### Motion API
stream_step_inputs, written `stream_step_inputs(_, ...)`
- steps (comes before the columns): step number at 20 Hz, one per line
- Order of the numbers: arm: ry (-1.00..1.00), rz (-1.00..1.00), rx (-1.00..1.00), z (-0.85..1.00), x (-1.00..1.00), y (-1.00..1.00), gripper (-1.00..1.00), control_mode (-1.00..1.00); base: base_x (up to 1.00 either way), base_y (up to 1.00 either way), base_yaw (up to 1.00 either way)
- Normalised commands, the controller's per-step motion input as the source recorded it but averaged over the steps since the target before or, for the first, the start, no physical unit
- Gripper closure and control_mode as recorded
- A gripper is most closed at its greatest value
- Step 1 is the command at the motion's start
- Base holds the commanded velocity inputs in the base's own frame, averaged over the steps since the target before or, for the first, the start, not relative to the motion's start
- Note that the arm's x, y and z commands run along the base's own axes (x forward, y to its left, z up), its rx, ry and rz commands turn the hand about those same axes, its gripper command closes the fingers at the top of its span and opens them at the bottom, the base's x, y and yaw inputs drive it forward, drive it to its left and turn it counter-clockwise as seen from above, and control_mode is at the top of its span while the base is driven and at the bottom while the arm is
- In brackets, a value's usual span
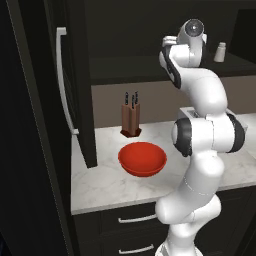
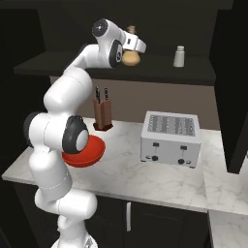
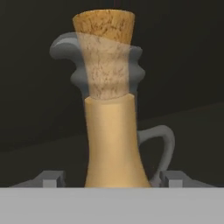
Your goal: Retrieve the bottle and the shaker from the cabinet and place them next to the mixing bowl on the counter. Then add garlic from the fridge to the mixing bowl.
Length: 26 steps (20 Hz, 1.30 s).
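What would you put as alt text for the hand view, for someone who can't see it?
A tan bottle with a cork stopper stands upright between the gripper's two finger tips, one on either side of its lower neck. A grey handle curves off its side, and the dark cabinet lies behind.

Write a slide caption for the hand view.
Gripper straddling the cork-stoppered tan bottle in the dark cabinet, one fingertip on each side of its neck.

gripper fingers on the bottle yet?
Cannot tell. Hand view: fingertips flank the bottle, with narrow gaps seemingly left, but the contact zone is cut off.
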Motion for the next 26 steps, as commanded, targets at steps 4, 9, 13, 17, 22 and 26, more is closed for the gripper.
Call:
stream_step_inputs(4,0.00,0.00,0.00,0.00,0.00,0.00,1.00,-1.00,0.00,0.00,0.00)
stream_step_inputs(9,0.00,0.00,0.00,0.00,-0.04,0.00,1.00,-1.00,0.00,0.00,0.00)
stream_step_inputs(13,-0.03,0.00,0.00,0.00,-0.52,0.00,1.00,-1.00,0.00,0.00,0.00)
stream_step_inputs(17,-0.05,0.00,0.00,0.00,-0.69,0.00,1.00,-1.00,0.00,0.00,0.00)
stream_step_inputs(22,-0.09,0.04,0.00,0.00,-0.92,0.00,1.00,-1.00,0.00,0.00,0.00)
stream_step_inputs(26,-0.04,0.08,0.00,0.00,-1.00,0.00,1.00,-1.00,0.00,0.00,0.00)
